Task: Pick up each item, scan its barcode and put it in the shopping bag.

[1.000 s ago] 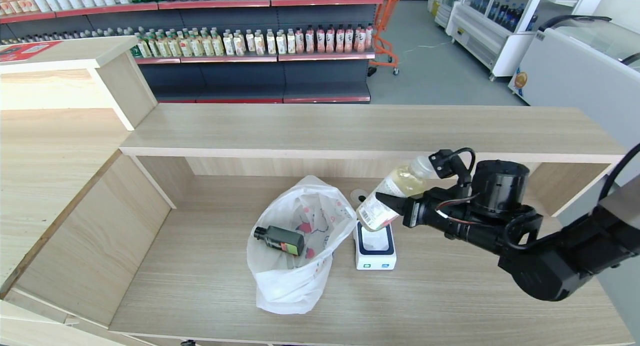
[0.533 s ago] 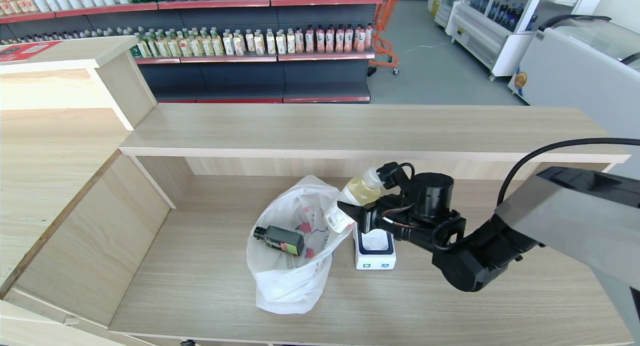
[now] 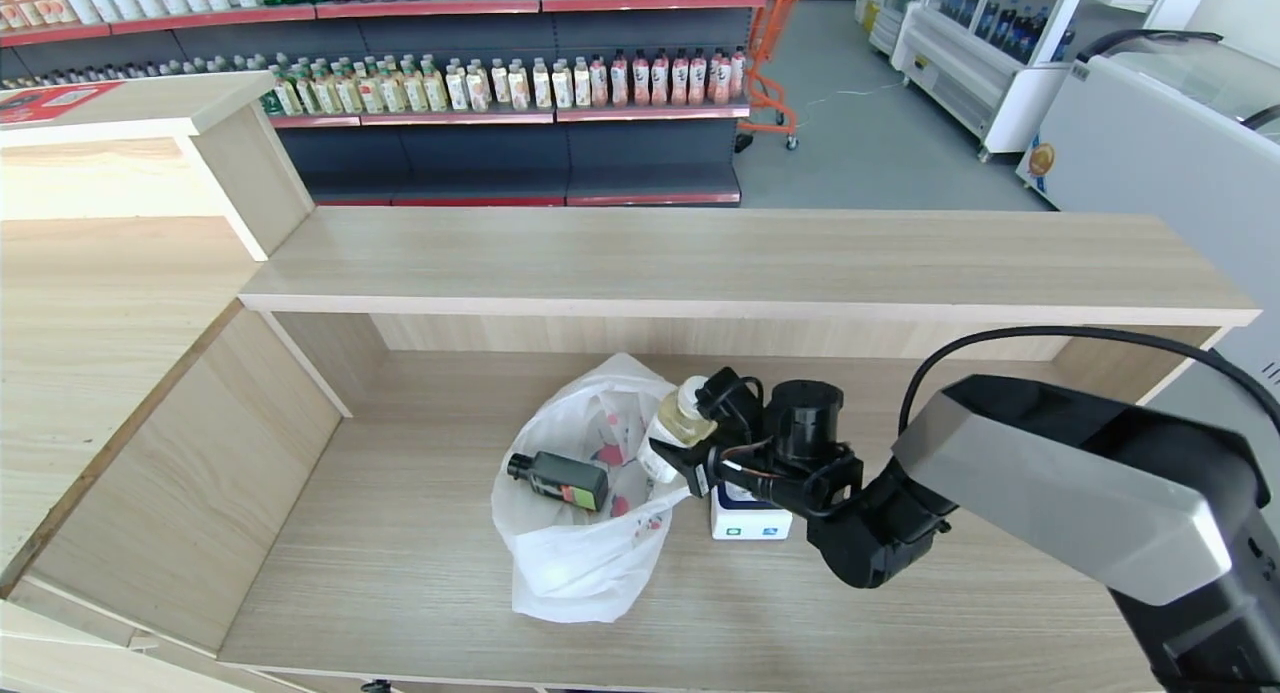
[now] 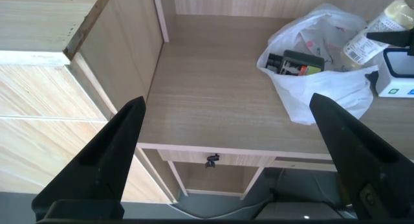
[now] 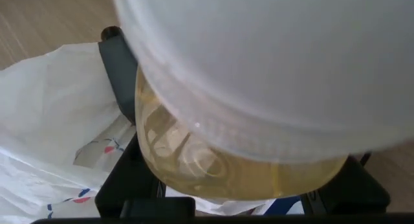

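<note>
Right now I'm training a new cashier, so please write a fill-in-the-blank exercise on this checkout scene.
The right tool is shut on a ____ of yellowish drink. The dark bottle lies inside the white ____. The left tool is not shut but ____.
Missing: bottle; bag; open.

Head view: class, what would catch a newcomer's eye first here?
The right gripper holds a pale yellow bottle, tilted, at the mouth of the white shopping bag on the counter. A dark bottle lies inside the bag, and a white scanner sits just beside it.
</note>
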### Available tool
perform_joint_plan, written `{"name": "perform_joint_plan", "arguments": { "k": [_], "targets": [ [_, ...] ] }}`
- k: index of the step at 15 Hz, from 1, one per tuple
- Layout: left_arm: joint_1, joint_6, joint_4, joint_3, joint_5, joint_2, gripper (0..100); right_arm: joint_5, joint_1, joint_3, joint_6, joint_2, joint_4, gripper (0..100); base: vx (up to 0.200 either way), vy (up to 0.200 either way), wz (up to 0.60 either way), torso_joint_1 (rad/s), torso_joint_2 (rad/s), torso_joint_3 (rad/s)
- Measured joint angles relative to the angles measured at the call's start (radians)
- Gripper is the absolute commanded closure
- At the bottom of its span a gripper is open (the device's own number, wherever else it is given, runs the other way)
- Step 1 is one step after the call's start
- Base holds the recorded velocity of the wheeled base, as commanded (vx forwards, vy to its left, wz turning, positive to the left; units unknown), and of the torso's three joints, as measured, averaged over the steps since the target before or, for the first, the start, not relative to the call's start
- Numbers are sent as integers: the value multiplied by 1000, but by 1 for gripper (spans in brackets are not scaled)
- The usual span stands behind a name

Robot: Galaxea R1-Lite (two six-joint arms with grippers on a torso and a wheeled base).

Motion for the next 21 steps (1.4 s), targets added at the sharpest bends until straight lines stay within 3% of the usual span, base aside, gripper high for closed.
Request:
{"name": "perform_joint_plan", "arguments": {
  "k": [11,12,15,21],
  "targets": [
    [0,0,0,0,0,0,0,6,24,-175,-19,149,1,100,0,0,0,0,0,0],
    [0,0,0,0,0,0,0,5,23,-175,-21,157,-1,0,0,0,0,0,0,0],
    [0,0,0,0,0,0,0,6,21,-160,40,148,1,0,0,0,0,0,0,0],
    [0,0,0,0,0,0,0,15,11,44,361,-94,107,0,0,0,0,0,0,0]
  ]
}}
